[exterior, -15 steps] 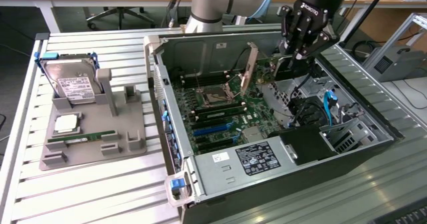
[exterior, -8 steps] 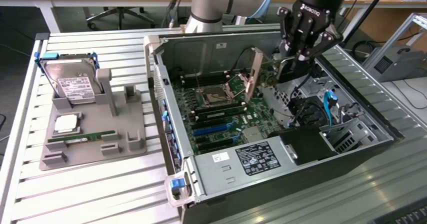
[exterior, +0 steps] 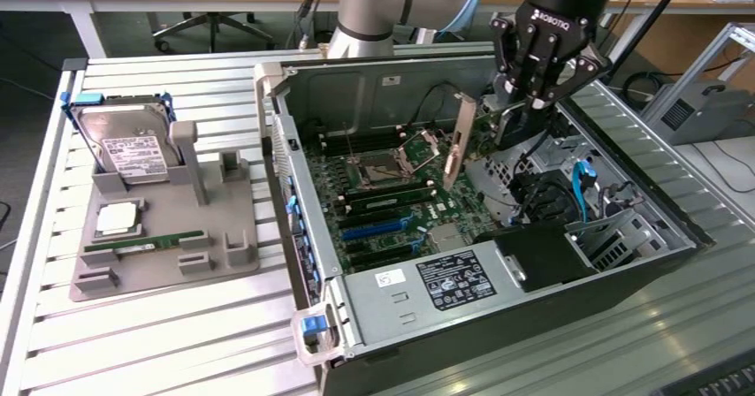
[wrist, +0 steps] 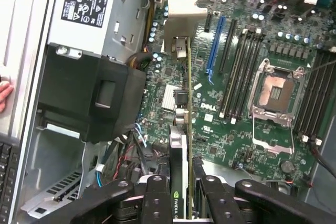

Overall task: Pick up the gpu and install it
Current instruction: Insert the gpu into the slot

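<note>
Tool pinches the gpu, 1 finger pressed on each face, and holds it upright on edge inside the open case, over the motherboard. The silver bracket stands at the card's end away from the tool, still within the case. Whether the card touches a slot I cannot tell. Outside the case, on the desk, a grey tray carries a hard drive.

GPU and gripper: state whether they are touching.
Touching. In the wrist view the gripper is closed on the gpu, which is seen edge-on with a finger pressed against each face.
</note>
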Action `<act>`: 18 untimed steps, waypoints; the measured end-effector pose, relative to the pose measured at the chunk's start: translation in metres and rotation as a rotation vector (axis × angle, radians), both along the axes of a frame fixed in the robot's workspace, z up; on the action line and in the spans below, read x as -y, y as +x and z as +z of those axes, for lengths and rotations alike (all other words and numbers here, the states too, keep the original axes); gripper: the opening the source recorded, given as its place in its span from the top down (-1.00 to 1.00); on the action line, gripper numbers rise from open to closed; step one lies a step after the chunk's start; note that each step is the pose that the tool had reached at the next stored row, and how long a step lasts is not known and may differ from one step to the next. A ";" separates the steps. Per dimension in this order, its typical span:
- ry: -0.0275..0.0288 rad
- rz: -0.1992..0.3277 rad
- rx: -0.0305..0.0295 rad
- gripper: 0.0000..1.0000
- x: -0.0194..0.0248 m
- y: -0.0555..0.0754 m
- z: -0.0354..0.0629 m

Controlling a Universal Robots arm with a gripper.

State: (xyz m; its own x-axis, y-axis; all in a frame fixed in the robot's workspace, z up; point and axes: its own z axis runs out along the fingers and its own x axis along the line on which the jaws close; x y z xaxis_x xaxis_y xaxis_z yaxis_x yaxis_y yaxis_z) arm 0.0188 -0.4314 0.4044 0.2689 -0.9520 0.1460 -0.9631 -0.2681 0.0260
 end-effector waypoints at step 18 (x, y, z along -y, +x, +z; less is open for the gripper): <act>-0.0116 0.010 0.0000 0.47 -0.0002 0.000 0.0000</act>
